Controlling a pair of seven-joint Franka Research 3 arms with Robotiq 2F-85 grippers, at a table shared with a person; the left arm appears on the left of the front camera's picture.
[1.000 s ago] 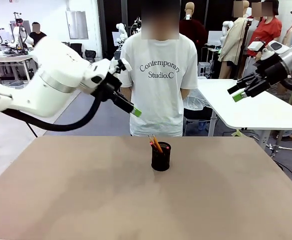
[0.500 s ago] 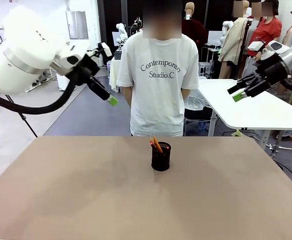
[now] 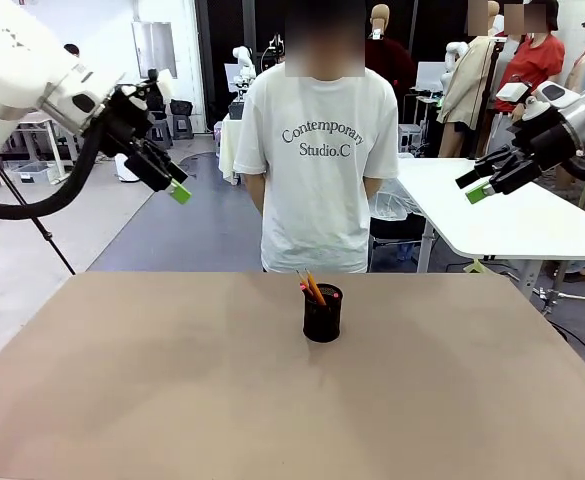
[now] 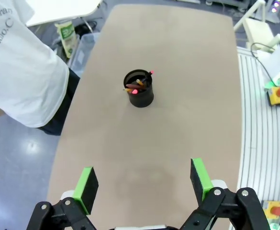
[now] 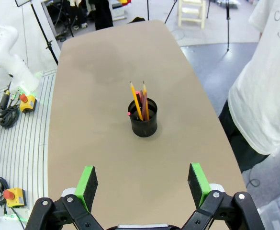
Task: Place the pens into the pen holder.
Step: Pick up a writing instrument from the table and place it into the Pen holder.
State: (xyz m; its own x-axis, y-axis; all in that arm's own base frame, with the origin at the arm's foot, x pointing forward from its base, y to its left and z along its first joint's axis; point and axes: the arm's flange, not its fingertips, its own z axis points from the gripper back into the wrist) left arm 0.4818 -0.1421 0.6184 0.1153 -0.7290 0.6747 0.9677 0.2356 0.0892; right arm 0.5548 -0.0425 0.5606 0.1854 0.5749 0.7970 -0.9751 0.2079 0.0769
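The black mesh pen holder (image 3: 322,315) stands upright near the middle of the brown table (image 3: 172,380). The pens (image 3: 312,287) are inside it, their ends sticking out of the top. My left gripper (image 3: 172,182) hangs open and empty high above the table's far left, well away from the holder. My right gripper (image 3: 479,186) hangs open and empty high at the far right. Looking down, the left wrist view has the holder (image 4: 139,92) and pens (image 4: 136,86) far beyond the open left gripper (image 4: 143,184). The right wrist view shows the holder (image 5: 144,123) with a yellow pencil and darker pens (image 5: 140,103) beyond the open right gripper (image 5: 142,184).
A person in a white T-shirt (image 3: 317,150) stands at the far edge of the table, directly behind the holder, arms behind the back. A white table (image 3: 502,215) stands beyond the right side. A light stand's legs (image 3: 32,225) are off the left side.
My left arm has swung up and to the left, away from the person and the holder. The right arm, the holder and the pens have stayed put.
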